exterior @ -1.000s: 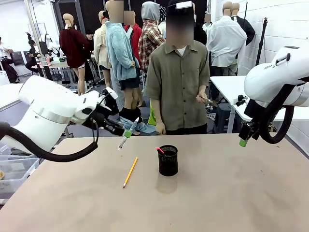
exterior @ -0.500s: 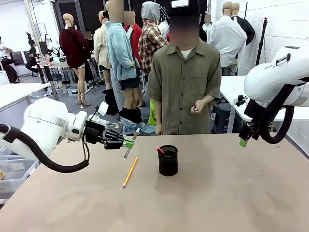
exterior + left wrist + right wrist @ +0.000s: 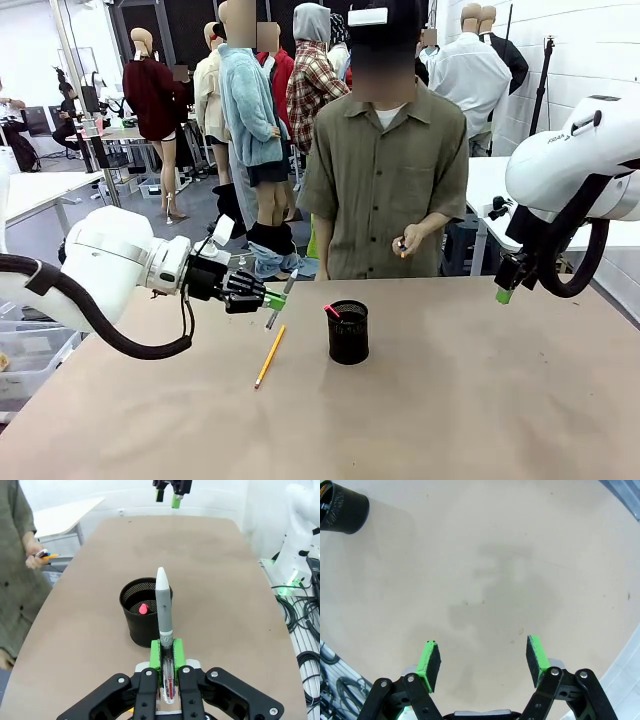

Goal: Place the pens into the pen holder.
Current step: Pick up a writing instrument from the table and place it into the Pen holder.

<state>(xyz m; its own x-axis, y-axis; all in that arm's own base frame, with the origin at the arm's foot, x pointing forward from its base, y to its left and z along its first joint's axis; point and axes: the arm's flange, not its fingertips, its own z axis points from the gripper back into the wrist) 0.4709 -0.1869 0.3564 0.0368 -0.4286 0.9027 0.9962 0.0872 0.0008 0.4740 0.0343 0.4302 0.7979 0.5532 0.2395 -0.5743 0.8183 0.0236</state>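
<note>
My left gripper [image 3: 274, 299] is shut on a silver-white pen [image 3: 281, 300] and hangs above the table, a little left of the black mesh pen holder [image 3: 348, 333]. In the left wrist view the pen [image 3: 163, 602] sticks out from between the green pads [image 3: 156, 652], its tip over the holder [image 3: 142, 617]. A red-pink pen end [image 3: 143, 609] shows inside the cup. A yellow pencil [image 3: 270, 355] lies on the table left of the holder. My right gripper [image 3: 505, 291] hangs open above the table's right side, its pads [image 3: 430, 661] wide apart over bare tabletop.
A person stands at the far edge, one hand [image 3: 403, 245] holding small pen-like things. The beige table [image 3: 480, 400] has free room to the right and front of the holder. Cables and an arm base [image 3: 300, 580] lie beyond one table edge.
My left arm has swung lower and to the right, carrying the pen closer to the holder. The person's hand has shifted. The right arm has stayed still.
</note>
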